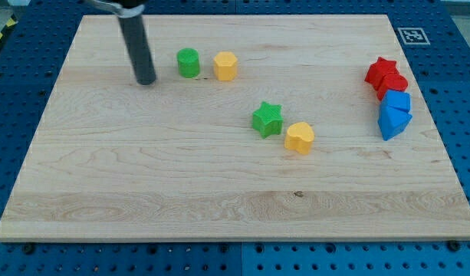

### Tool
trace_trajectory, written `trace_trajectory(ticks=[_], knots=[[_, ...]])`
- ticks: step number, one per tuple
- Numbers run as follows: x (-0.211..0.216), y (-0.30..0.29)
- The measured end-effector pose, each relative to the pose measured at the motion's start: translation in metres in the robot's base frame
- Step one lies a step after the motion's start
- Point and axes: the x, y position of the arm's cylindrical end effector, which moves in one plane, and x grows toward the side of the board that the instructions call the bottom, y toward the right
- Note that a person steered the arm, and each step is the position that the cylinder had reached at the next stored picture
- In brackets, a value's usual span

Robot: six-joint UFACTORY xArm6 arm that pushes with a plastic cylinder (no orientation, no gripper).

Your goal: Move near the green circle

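Observation:
The green circle (188, 63) is a short green cylinder standing on the wooden board (142, 169) near the view's top left. My tip (146, 80) rests on the board just to the left of the green circle and slightly lower in the view, with a small gap between them. The dark rod rises from the tip toward the view's top edge.
A yellow hexagon block (225, 66) sits right of the green circle. A green star (267, 119) and a yellow heart (300, 137) lie mid-board. At the right edge are a red star (382, 70), a red block (394, 83) and two blue blocks (397, 102) (392, 123).

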Motion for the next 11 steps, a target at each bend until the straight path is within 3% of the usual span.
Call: trace_trajectory(ticks=[3, 6, 8, 11], knots=[[-0.006, -0.006], [-0.042, -0.006], [-0.043, 0.05], [-0.043, 0.066]])
